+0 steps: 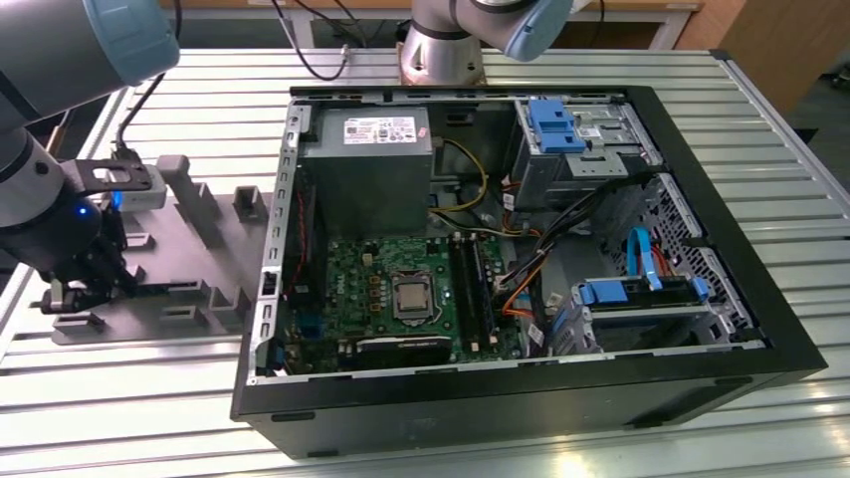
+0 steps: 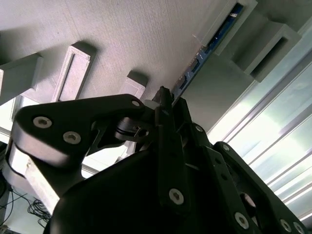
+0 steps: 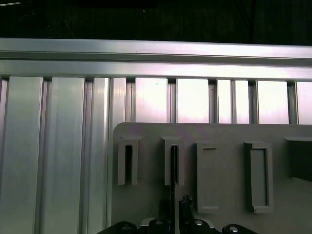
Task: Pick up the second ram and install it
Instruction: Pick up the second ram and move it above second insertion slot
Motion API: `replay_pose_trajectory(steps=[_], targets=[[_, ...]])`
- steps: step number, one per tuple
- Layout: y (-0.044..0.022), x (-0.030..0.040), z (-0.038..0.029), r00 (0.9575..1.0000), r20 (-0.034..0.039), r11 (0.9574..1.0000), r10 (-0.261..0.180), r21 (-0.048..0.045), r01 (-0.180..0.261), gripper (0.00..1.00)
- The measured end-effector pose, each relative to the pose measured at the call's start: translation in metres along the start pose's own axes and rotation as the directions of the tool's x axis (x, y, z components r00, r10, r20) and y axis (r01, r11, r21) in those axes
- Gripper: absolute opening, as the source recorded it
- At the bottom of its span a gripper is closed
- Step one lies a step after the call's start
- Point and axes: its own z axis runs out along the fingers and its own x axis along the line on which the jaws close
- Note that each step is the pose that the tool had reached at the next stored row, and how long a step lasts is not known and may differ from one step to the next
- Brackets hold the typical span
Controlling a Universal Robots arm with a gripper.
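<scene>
Ram (image 2: 207, 48) stands on edge in a slot of the grey tray (image 1: 199, 254). The tray lies on the worktop (image 1: 133, 408) at the exterior view's left, beside the open case (image 1: 531, 403). Hand (image 2: 170, 97) sits low over the tray, pinching the ram's near end. Ram not yet lifted from its slot.

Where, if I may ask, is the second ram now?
The second ram sits slotted in the grey holder tray at the exterior view's left, right by the tool in the second wrist view.
</scene>
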Motion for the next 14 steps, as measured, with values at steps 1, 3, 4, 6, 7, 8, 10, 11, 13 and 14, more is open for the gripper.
replay_pose_trajectory(steps=[1,3,4,6,7,8,10,11,13,14], targets=[[0.0,0.0,0.0,1.0,0.0,1.0,0.0,0.0,0.0,0.22],[0.0,0.0,0.0001,1.0,0.0,1.0,0.0,0.0,0.0,0.21],[0.0,0.0,0.0001,1.0,0.0001,1.0,0.0,0.0001,0.0,0.21],[0.0,0.0,0.0002,1.0,0.0001,1.0,0.0,0.0001,0.0,0.14],[0.0,0.0,0.0002,1.0,0.0001,1.0,0.0,0.0001,0.0,0.14],[0.0,0.0,0.0002,1.0,0.0001,1.0,0.0,0.0001,0.0,0.14],[0.0,0.0,0.0002,1.0,0.0001,1.0,0.0,0.0001,0.0,0.14],[0.0,0.0,0.0002,1.0,0.0,1.0,0.0,0.0001,0.0,0.14],[0.0,0.0,0.0002,1.0,0.0001,1.0,0.0,0.0,0.0,0.14],[0.0,0.0,0.0002,1.0,0.0,1.0,0.0,0.0001,0.0,0.14]])
